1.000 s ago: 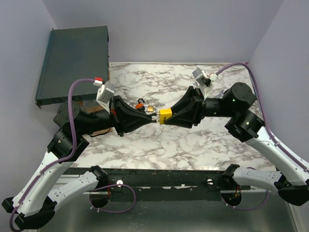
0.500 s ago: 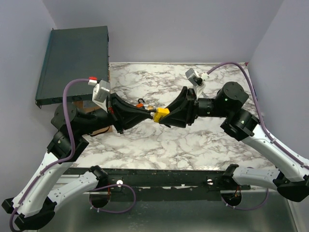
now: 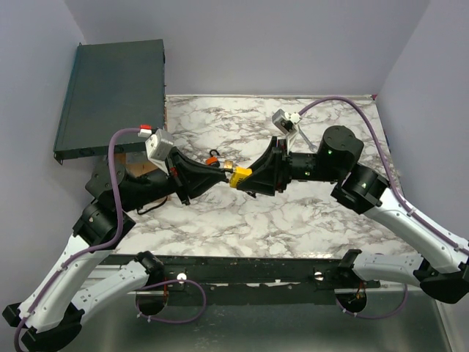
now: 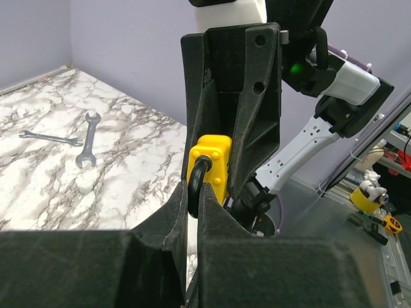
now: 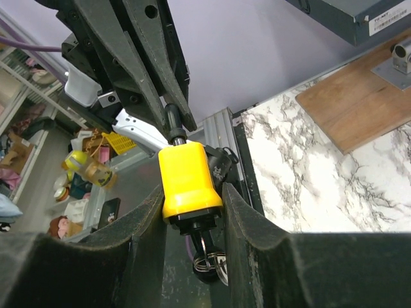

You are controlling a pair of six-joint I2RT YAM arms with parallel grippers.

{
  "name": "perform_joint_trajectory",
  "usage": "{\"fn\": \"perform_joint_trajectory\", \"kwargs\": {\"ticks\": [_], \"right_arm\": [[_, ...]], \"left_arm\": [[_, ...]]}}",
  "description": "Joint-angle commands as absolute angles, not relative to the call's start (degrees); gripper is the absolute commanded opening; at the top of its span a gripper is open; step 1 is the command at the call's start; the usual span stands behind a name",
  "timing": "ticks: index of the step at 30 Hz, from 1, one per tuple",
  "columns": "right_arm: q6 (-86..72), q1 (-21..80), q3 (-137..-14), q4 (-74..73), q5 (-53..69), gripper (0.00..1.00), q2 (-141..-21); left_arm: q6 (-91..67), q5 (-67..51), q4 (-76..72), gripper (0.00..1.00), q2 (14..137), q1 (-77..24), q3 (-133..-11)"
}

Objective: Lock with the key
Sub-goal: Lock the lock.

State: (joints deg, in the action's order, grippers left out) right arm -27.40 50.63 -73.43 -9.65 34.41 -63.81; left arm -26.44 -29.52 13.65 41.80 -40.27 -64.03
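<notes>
- Padlock (image 3: 240,178): yellow body, held in the air above the table (image 3: 293,220), between the two end effectors where they meet tip to tip.
- Right end effector (image 5: 191,208): fingers part-spread, pinching the padlock's body on both sides.
- Shackle (image 4: 196,176): dark, leaving the body on the side away from the right end effector.
- Left end effector (image 4: 192,199): fingers pressed together, pinching the shackle at their tips.
- Key ring (image 5: 209,262): hangs from the padlock's end nearest the right wrist camera, between the right fingers; blurred.
- Two wrenches (image 4: 87,138) lie on the table, well apart from the left end effector.
- Dark box (image 3: 110,95): beyond the left end effector, at the table's far left corner.
</notes>
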Motion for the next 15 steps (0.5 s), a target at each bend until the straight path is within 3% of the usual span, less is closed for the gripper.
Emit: {"fn": "perform_joint_trajectory", "kwargs": {"ticks": [1, 15], "right_arm": [[-29.32, 51.59, -75.93, 2.52, 28.5, 0.01, -62.53], [-29.27, 51.55, -77.34, 1.4, 29.8, 0.01, -63.11]], "left_arm": [[-25.44, -36.48, 23.61, 0.0, 43.24, -42.36, -60.46], [-26.57, -46.22, 21.89, 0.0, 43.59, -43.11, -59.41]]}}
